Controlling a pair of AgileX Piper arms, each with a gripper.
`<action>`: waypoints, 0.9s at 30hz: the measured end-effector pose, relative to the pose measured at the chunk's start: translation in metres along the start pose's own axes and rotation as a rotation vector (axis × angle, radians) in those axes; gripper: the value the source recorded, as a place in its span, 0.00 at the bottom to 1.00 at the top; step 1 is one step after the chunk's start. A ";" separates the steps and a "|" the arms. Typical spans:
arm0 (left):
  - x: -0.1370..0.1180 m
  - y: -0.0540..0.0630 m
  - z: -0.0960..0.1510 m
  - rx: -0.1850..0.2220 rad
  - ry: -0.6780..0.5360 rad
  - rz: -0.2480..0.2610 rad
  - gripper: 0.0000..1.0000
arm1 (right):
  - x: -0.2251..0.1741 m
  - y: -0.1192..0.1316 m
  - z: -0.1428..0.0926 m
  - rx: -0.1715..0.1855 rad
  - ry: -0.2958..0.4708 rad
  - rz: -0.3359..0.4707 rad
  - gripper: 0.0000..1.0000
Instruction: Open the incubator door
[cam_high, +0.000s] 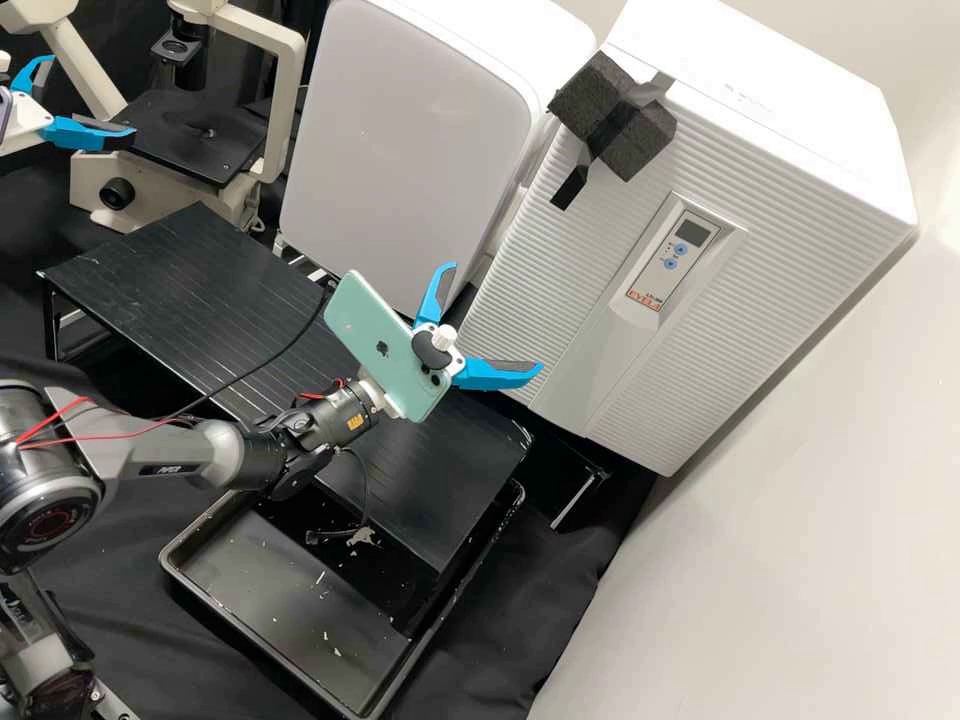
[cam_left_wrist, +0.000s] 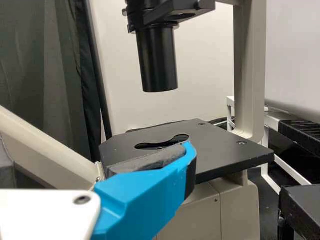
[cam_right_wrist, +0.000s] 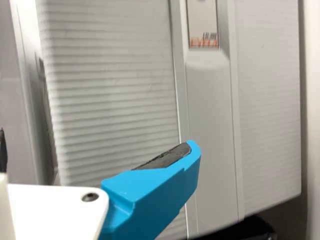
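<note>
Laboratory, beige microscope (cam_high: 205, 138), white incubator (cam_high: 555, 265)

The high view's edge cuts off part of the left end effector (cam_high: 92, 97) and the microscope (cam_high: 155, 190).

- Open air lies between the white right gripper (cam_high: 495, 318) with bright blue fingers and the white ribbed incubator door (cam_high: 560, 260).
- A black foam block (cam_high: 590, 90), taped on, obstructs the door's upper corner.
- A black slatted shelf (cam_high: 180, 270) bars the way beneath the arm.
- A smooth white cabinet (cam_high: 410, 150) stands just beside the incubator.
</note>
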 end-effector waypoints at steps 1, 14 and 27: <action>0.000 0.000 0.000 0.000 0.000 0.000 1.00 | 0.003 0.002 -0.003 -0.001 0.012 0.009 1.00; 0.000 0.000 0.000 0.000 0.000 0.000 1.00 | 0.033 0.020 -0.043 0.063 0.076 0.101 1.00; 0.000 0.000 0.000 0.000 0.000 0.000 1.00 | 0.050 0.025 -0.065 0.058 -0.001 0.133 1.00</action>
